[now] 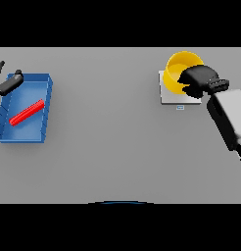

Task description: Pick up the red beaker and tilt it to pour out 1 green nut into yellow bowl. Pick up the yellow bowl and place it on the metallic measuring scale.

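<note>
The yellow bowl rests on the metallic measuring scale at the table's far right. My right hand reaches in from the right and is curled over the bowl's right rim, covering part of its inside. No green nut shows in the bowl. The red beaker lies on its side inside the blue bin at the far left. My left hand hovers over the bin's upper left corner with straight fingers, holding nothing and apart from the beaker.
The blue bin stands against the table's left edge. A small blue label sits at the scale's front edge. My right forearm slants across the table's right side. Grey tabletop lies between bin and scale.
</note>
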